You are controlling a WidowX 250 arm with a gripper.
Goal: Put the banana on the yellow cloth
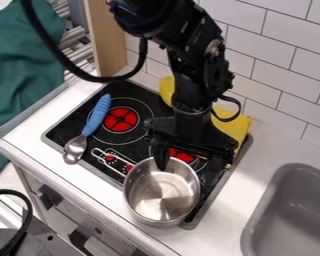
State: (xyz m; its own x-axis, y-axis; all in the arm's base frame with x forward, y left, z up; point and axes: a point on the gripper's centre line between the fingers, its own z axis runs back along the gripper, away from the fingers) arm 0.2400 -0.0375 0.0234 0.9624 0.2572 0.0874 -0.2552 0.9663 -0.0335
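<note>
The black gripper (192,161) hangs over the right part of the stove, at the back edge of the metal pot. It stands open, one finger at the pot's rim and the other farther right. The yellow cloth (235,126) lies at the stove's back right, behind the gripper and partly covered by it. A rounded yellow shape (166,90), perhaps the banana, shows left of the arm at the stove's back edge. The arm hides the rest of it.
The metal pot (161,192) stands at the stove's front right. A spoon with a blue handle (98,114) lies on the stove's left side. A grey sink (293,212) is at the right, and a tiled wall (273,75) rises behind.
</note>
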